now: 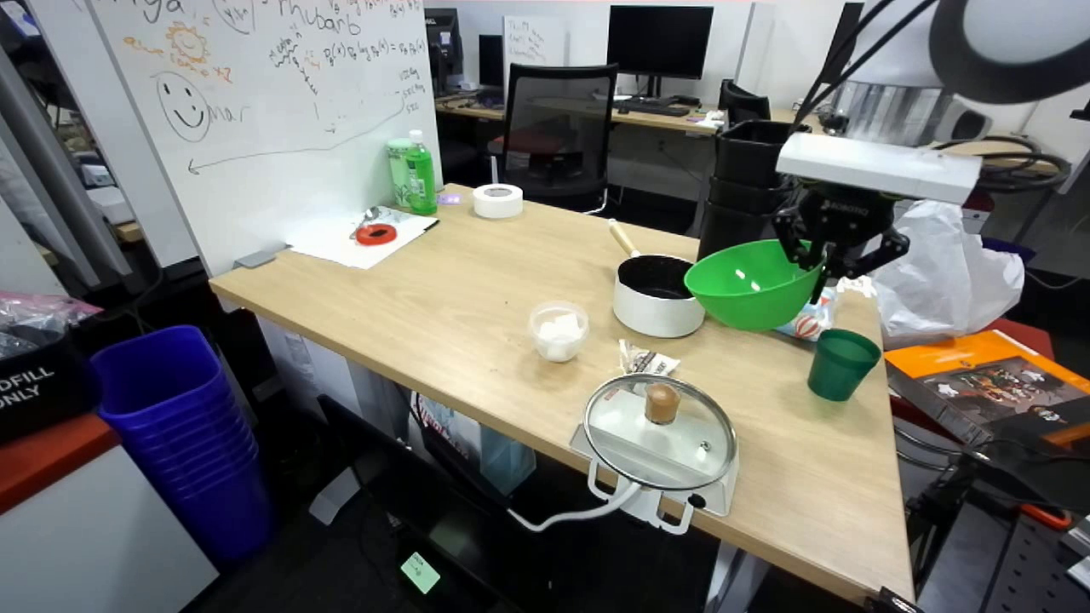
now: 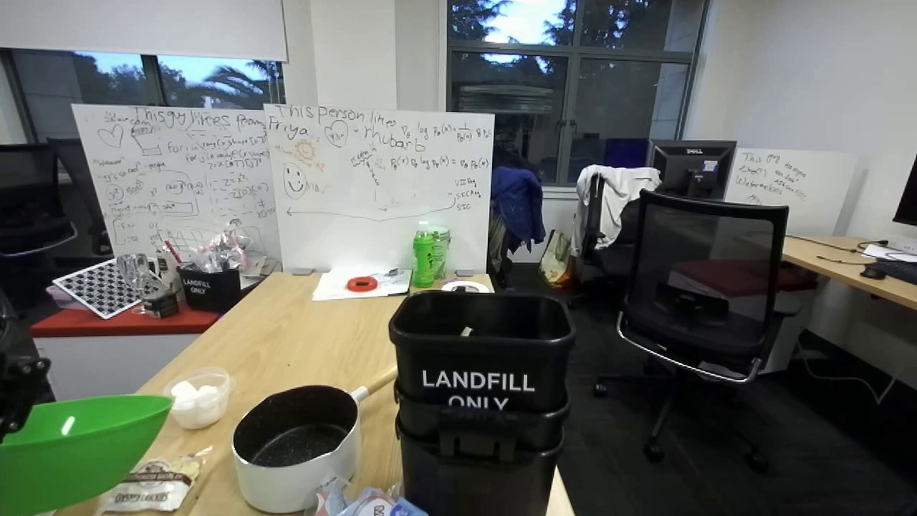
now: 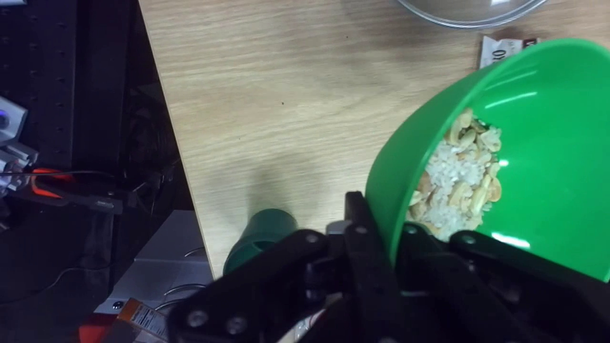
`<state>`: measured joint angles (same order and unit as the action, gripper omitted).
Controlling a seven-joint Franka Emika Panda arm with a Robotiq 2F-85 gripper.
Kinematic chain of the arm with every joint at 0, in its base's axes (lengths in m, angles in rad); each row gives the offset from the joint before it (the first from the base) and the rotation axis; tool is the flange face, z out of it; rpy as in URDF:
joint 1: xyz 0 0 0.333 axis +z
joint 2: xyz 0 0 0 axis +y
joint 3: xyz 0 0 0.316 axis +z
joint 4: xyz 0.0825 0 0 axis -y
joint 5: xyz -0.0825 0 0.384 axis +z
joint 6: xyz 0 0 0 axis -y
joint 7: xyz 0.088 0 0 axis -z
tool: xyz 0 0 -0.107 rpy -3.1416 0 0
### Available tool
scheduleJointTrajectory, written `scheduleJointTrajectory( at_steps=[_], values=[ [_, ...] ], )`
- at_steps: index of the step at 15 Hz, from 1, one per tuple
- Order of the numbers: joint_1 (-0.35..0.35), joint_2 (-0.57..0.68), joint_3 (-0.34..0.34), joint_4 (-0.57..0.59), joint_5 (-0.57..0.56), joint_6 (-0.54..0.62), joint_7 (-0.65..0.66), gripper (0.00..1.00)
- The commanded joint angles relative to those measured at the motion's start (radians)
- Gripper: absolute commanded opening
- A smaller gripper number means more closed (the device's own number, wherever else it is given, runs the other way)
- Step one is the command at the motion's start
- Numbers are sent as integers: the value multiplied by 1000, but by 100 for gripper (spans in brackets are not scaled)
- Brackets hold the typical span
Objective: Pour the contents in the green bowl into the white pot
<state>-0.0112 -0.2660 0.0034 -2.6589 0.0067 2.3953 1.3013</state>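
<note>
Place: an office, doubling as a robotics lab
Whiteboards [image 2: 380,197]: marked with log formulas [image 2: 440,147], a smiley face [image 1: 183,106] and handwritten remarks [image 2: 329,113]
Monitors [image 1: 660,41]: black, in the background, one with a keyboard [image 1: 654,108] and mouse [image 2: 872,272] before it
Chairs [image 2: 702,294]: black, mesh-backed, of the usual office kind
Bins [image 2: 516,358]: black, stacked, lettered "LANDFILL ONLY"
Windows [image 2: 623,107]: large, dark-framed, with trees [image 2: 245,92] outside
Robot arm [image 1: 894,111]: above a wooden desk [image 1: 434,281], lab equipment rather than office furniture
</note>
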Motion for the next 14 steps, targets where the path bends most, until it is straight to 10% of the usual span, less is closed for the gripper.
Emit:
scheduleJointTrajectory(
  at_steps=[1,14],
  values=[
    [-33,37,36,94,-33,-92,9,1],
    [-19,321,6,452,-291,-236,214,1]
  ],
)
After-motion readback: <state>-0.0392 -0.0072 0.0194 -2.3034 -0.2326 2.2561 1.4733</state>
